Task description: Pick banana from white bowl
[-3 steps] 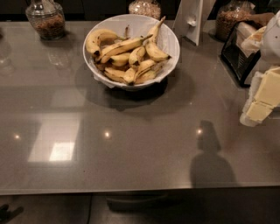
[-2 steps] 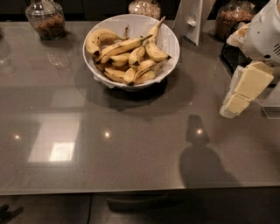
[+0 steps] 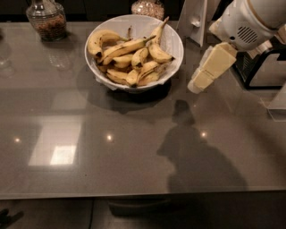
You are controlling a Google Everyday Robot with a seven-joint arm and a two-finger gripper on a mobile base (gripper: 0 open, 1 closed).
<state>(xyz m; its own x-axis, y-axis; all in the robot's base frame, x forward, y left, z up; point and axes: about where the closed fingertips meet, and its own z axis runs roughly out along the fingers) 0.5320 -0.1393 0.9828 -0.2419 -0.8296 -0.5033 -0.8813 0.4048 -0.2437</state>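
Observation:
The white bowl (image 3: 175, 39) stands at the back middle of the grey table and holds several bananas. The banana (image 3: 100, 39), plump, strongly curved and yellow with a dark tip, lies at the bowl's upper left, beside a long slim banana (image 3: 125, 47) and small stubby ones. My gripper (image 3: 197, 83), cream-coloured, hangs from the white arm (image 3: 243, 22) at the right. It is just right of the bowl, above the table, and touches nothing. It holds nothing that I can see.
A glass jar (image 3: 46, 19) stands at the back left and another jar (image 3: 147, 6) behind the bowl. A white upright stand (image 3: 195, 20) is right of the bowl. A black appliance (image 3: 262, 69) sits at the right edge. The table's front edge (image 3: 134, 195) runs across below.
My gripper has moved left from the right edge to beside the bowl. The bananas and the bowl have not moved.

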